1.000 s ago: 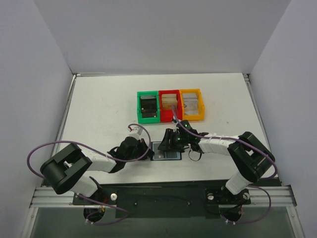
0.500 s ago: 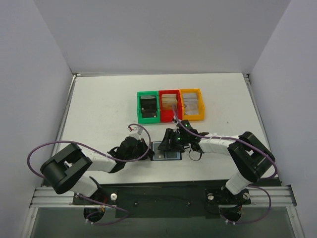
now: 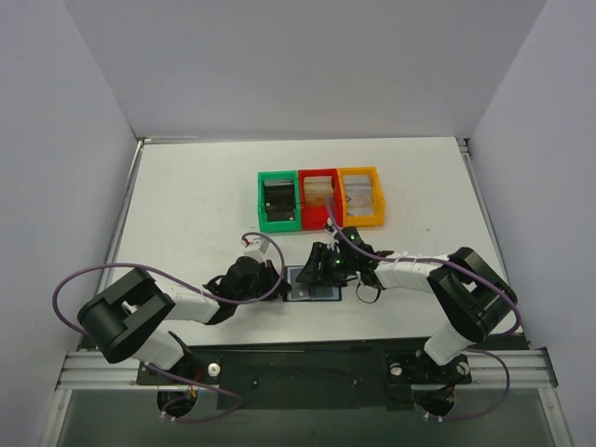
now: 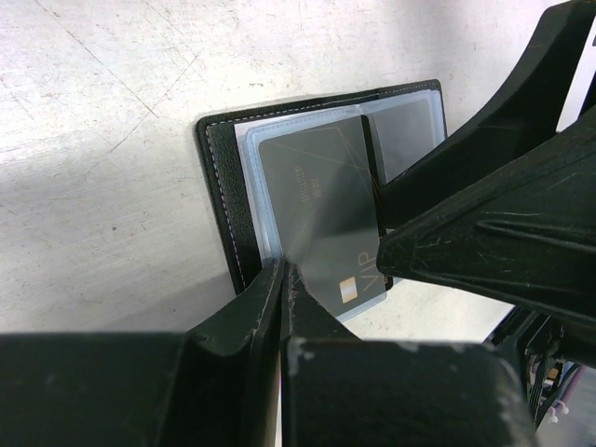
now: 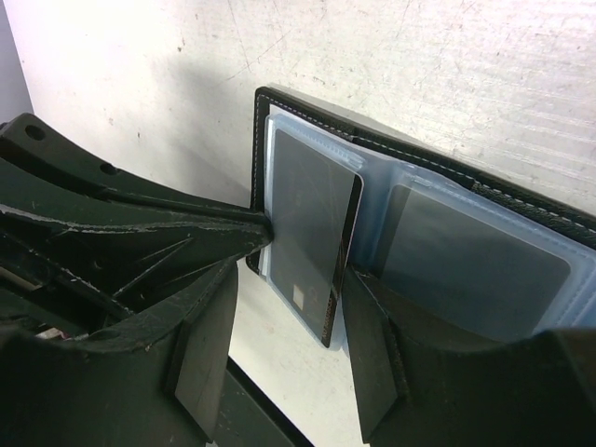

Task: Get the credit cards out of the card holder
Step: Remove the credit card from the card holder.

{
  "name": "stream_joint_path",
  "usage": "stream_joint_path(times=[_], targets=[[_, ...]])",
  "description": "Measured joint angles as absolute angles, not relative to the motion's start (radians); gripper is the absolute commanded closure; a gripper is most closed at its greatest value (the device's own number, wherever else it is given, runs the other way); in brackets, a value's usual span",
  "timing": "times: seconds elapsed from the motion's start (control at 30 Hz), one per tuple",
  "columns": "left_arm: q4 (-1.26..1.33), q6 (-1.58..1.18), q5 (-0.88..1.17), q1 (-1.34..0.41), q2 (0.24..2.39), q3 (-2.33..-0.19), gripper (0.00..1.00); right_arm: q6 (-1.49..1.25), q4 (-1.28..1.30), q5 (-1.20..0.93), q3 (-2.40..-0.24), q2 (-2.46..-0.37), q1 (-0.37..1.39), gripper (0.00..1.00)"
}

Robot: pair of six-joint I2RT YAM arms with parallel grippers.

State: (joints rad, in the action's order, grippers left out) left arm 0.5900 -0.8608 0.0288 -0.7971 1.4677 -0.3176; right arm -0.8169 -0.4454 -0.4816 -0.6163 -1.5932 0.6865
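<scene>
top view: the holder (image 3: 315, 287) lies open on the table (image 3: 186, 214) at lower centre, between the left gripper (image 3: 278, 279) and the right gripper (image 3: 323, 268).

left wrist: left jaws pressed together at the holder's near edge. a dark card (image 4: 317, 200) juts from its clear sleeve.

right wrist: right jaws spread, one either side of the card's jutting end.
</scene>
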Motion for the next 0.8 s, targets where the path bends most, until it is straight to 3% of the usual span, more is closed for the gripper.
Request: stream_joint_path(times=[0.8], targets=[[0.611,-0.861,0.024,-0.810,1.504,-0.341,0.92,-0.849,-0.507,-0.492,-0.569,-1.590,0.667,0.79]])
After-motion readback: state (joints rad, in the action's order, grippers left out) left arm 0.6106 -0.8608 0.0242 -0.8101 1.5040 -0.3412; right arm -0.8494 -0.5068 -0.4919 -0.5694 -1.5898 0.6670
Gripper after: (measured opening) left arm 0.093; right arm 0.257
